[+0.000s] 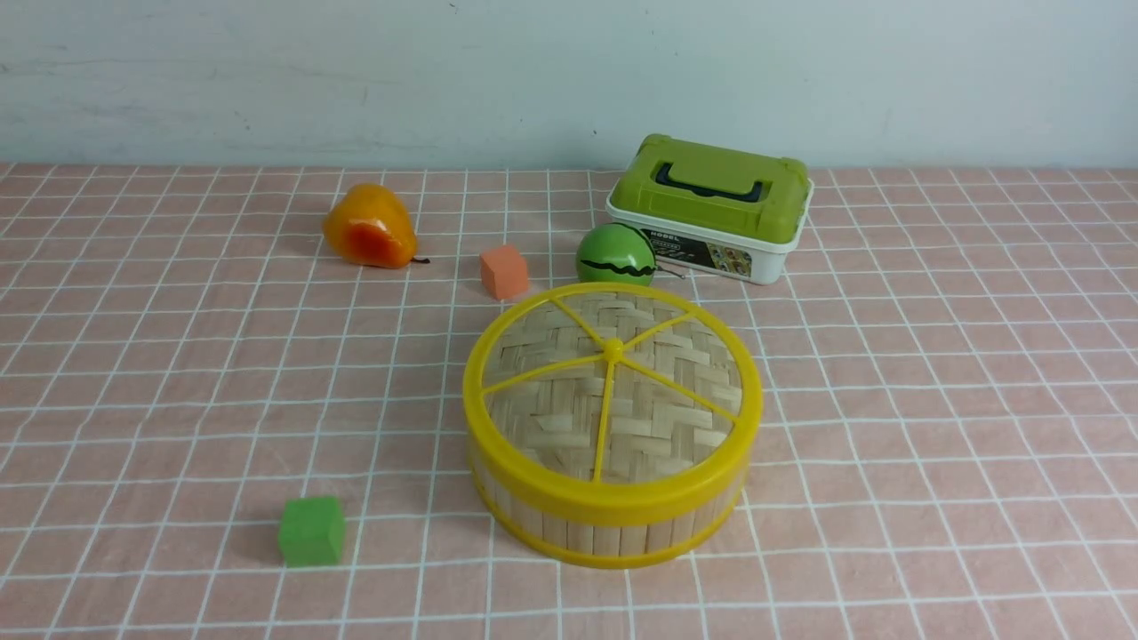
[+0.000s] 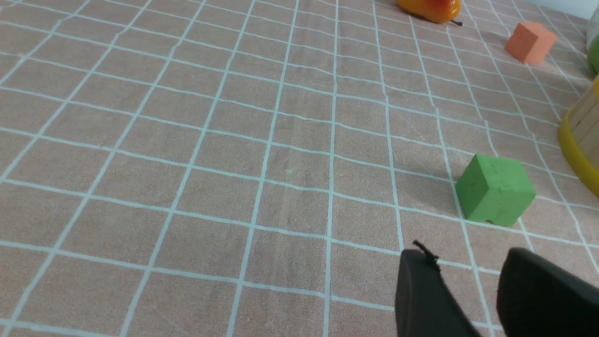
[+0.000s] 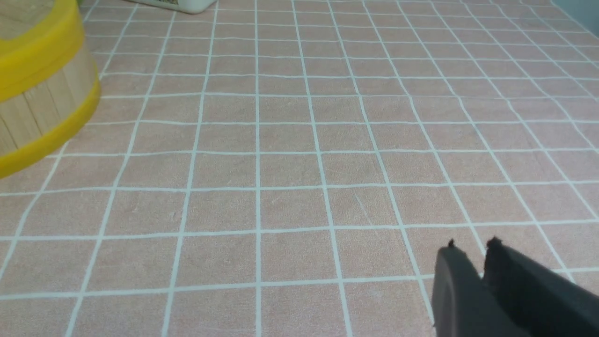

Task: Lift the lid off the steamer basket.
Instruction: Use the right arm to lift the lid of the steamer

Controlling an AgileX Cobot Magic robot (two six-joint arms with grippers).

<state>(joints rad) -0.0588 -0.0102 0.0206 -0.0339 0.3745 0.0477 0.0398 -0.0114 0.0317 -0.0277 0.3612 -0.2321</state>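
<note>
The steamer basket (image 1: 613, 532) stands near the middle of the checked cloth, with pale slat walls and yellow rims. The lid (image 1: 551, 418), woven bamboo with yellow spokes and a centre knob, sits flat on top of it. Neither arm shows in the front view. In the left wrist view my left gripper (image 2: 465, 257) is open and empty above the cloth, with the basket's edge (image 2: 582, 135) far off to the side. My right gripper (image 3: 472, 248) is shut, only a sliver between its tips and nothing held. The basket (image 3: 42, 103) is well away from it.
A green cube (image 1: 311, 531) lies left of the basket, close to my left gripper (image 2: 495, 189). Behind the basket are an orange cube (image 1: 503, 271), a green striped ball (image 1: 614, 255), an orange pear (image 1: 369, 227) and a white box with a green lid (image 1: 711, 209).
</note>
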